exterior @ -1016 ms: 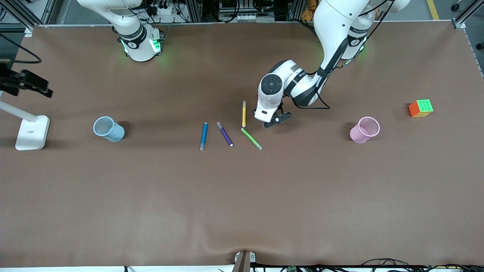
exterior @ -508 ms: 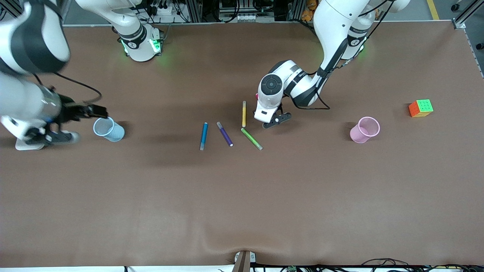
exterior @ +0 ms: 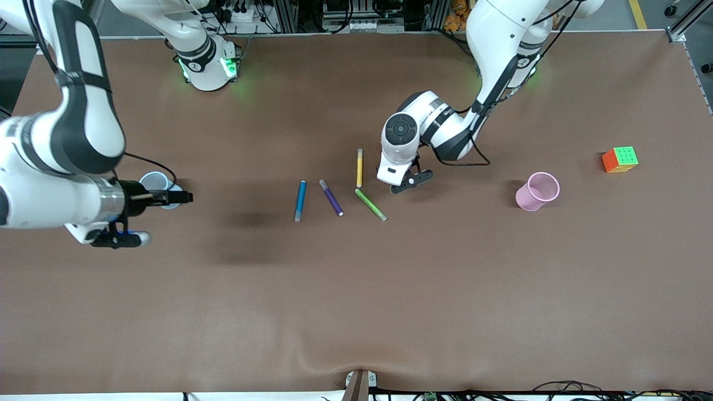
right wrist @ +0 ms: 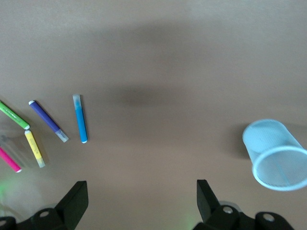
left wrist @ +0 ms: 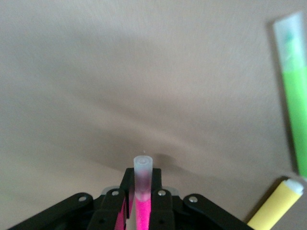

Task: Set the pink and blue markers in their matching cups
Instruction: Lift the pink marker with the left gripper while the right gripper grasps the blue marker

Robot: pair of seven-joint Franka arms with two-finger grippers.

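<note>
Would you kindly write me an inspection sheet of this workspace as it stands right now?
Surface: brown table, bare toward the front camera.
Job's things: pink marker held by the left tool; blue marker lying flat mid-table; blue cup at the right arm's end; pink cup toward the left arm's end.
Clutter: purple pen, yellow pen and green pen beside the blue marker; puzzle cube at the left arm's end.
Grippers: left tool shut on the pink marker, low by the yellow pen; right tool open, by the blue cup.
Cables: bundles along the table's edges.
Surroundings: metal framing near the bases.
</note>
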